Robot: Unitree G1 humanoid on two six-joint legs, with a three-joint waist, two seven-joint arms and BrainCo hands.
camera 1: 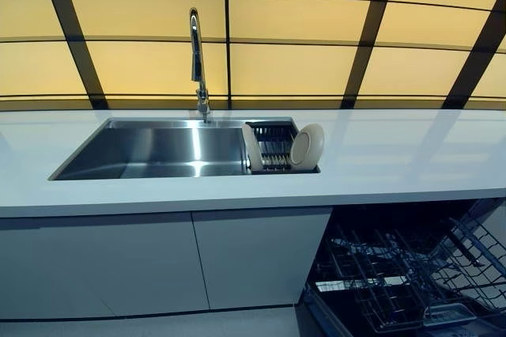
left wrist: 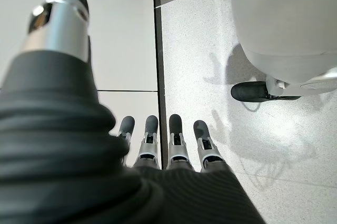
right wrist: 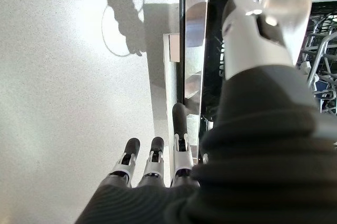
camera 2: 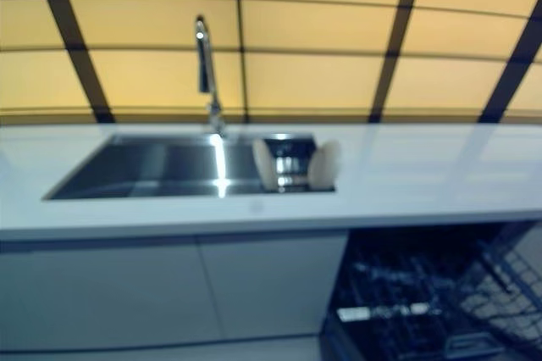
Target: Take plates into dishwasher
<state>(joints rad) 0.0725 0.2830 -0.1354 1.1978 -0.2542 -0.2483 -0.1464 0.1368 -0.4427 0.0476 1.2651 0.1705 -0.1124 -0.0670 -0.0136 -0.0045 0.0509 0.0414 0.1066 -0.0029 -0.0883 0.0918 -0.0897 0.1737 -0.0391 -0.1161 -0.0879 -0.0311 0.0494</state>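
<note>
Cream round plates (camera 1: pixel 307 147) stood upright in the wire drying rack (camera 1: pixel 273 147) inside the steel sink (camera 1: pixel 158 151), untouched, as both the left hand (left wrist: pixel 158 145) and right hand (right wrist: pixel 158 158) hung empty with fingers straight, a reach towards the rack seemingly next, the open dishwasher (camera 1: pixel 403 274) waiting below right of the sink.

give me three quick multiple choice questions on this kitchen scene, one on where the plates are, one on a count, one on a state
1. Where do the plates stand?
A. in the drying rack at the sink's right end
B. on the countertop
C. in the dishwasher

2. How many plates show in the rack?
A. two
B. four
C. none

3. How is the dishwasher?
A. shut
B. open, lower rack pulled out
C. hidden

Answers:
1 A, both plates lean in the rack.
2 A, one at each end of the rack.
3 B, the wire rack shows below the countertop.
</note>
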